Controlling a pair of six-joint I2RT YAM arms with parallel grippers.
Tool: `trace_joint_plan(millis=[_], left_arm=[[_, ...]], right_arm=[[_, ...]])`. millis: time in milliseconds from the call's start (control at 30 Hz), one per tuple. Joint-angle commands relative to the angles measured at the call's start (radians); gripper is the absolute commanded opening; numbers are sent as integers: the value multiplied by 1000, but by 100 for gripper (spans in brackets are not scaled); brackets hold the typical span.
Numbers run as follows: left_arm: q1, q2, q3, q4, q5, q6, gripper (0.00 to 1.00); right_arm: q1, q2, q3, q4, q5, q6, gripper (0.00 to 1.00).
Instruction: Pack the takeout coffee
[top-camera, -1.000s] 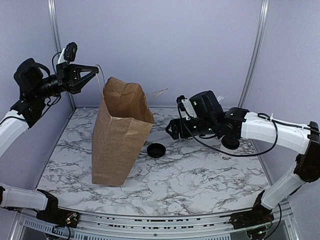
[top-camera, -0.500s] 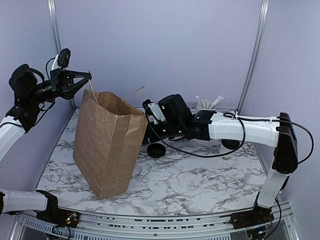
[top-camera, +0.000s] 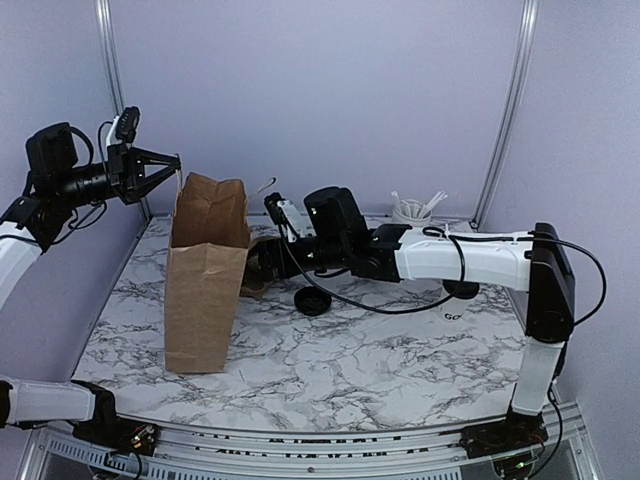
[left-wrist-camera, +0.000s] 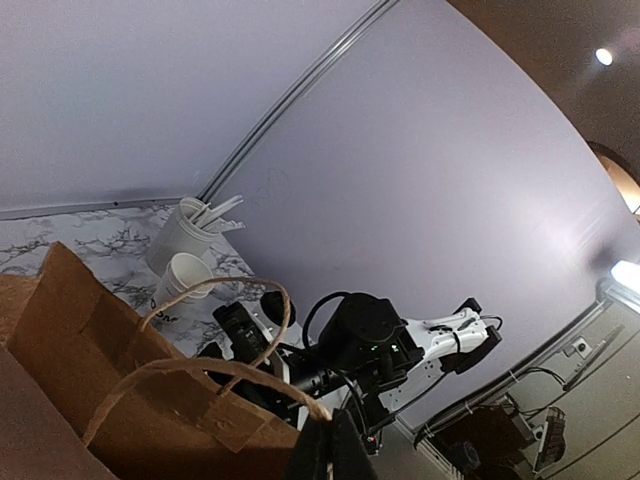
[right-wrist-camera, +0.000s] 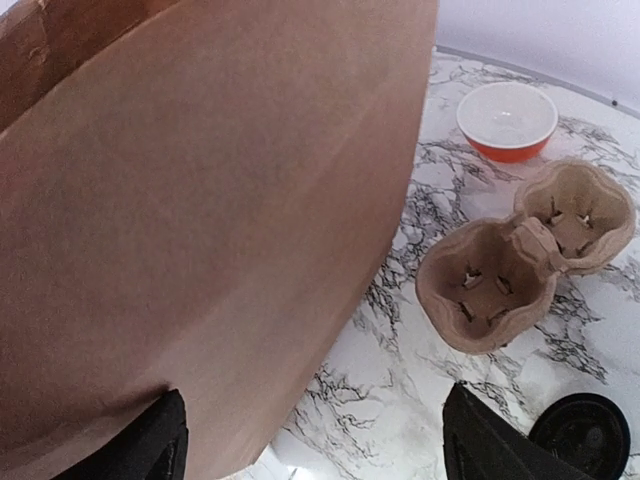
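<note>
Beyond the paper bag, the white cup looks light and crushable: pinch mid-wall gently with the gaping, empty right gripper; the left gripper clamps the bag's handle.

The marbled table bears an upright paper bag at left. Beside it lie a pulp cup carrier, a black lid and an orange bowl.

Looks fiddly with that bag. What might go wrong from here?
The left hand pinches only one thin handle of the paper bag; it might slip or tear. The open right hand is right by the bag's side and could dent or topple it. The black lid lies beside that hand and could get knocked.
</note>
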Motion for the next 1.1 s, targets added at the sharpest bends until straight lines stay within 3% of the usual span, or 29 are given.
trace_joint_plan(millis=[0, 133, 400, 900, 1067], left_arm=[[9, -13, 84, -340, -173, 234, 5], [8, -43, 110, -547, -405, 345, 16], [9, -131, 79, -689, -760, 379, 35], [8, -254, 112, -751, -1009, 367, 83], [9, -285, 124, -751, -1019, 365, 99]], right_arm=[[10, 50, 75, 78, -70, 25, 85], [29, 121, 162, 62, -92, 25, 85], [63, 230, 323, 8, -118, 20, 85], [60, 242, 348, -81, -55, -22, 85], [37, 242, 345, -137, -10, -79, 85]])
